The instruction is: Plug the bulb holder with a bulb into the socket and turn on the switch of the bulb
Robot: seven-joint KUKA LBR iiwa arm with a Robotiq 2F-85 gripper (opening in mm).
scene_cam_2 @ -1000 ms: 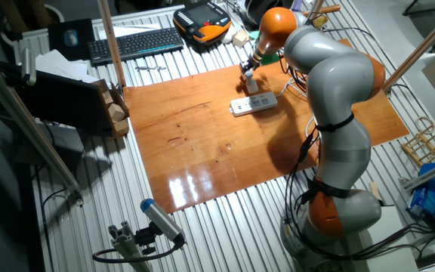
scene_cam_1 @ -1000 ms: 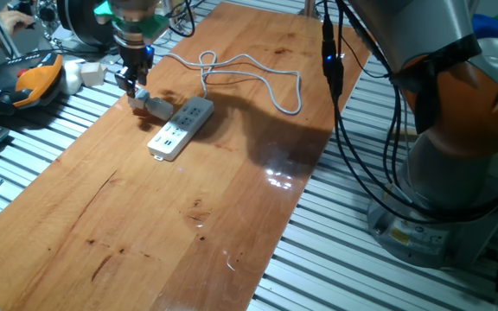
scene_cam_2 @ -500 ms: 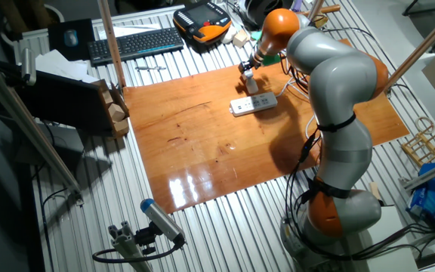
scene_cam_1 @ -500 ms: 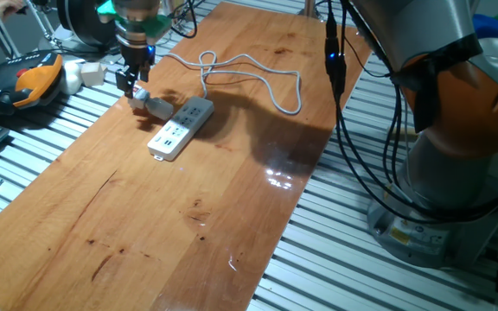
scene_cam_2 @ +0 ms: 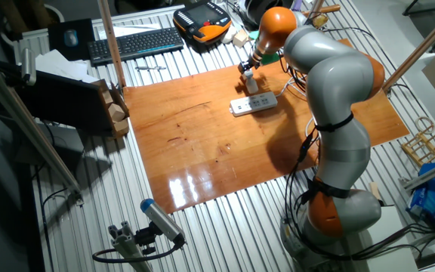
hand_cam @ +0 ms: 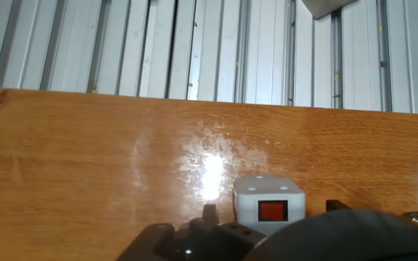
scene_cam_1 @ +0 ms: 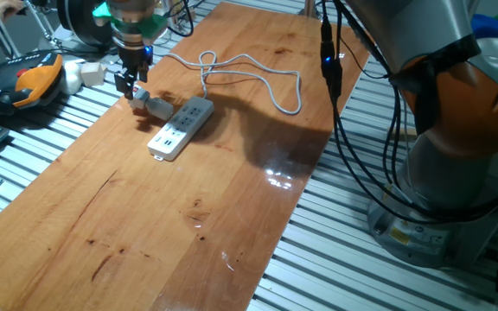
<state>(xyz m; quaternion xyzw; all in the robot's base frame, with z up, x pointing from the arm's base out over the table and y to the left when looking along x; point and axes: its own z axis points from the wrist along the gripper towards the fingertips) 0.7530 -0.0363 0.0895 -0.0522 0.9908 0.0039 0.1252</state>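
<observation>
The bulb holder [scene_cam_1: 152, 106] is a small white block lying on the wooden table, just left of the socket [scene_cam_1: 181, 128], a long white power strip. In the hand view the bulb holder [hand_cam: 269, 203] shows its red switch [hand_cam: 271, 211] facing the camera. My gripper [scene_cam_1: 128, 84] hangs over the holder's left end. My gripper [hand_cam: 271, 209] is open, its dark fingertips [hand_cam: 209, 212] standing on either side of the block with gaps. From the other side, the gripper [scene_cam_2: 248, 72] is above the holder [scene_cam_2: 251, 85] and the socket [scene_cam_2: 254, 104]. I cannot pick out the bulb separately.
The socket's grey-white cord [scene_cam_1: 258, 78] loops across the back of the table. An orange teach pendant [scene_cam_1: 37, 78] and a white object [scene_cam_1: 85, 73] lie on the metal slats left of the wood. A keyboard [scene_cam_2: 134, 43] sits nearer the front. The wood's edge runs close behind the holder.
The gripper has stayed in place over the holder. The holder and the socket have not moved.
</observation>
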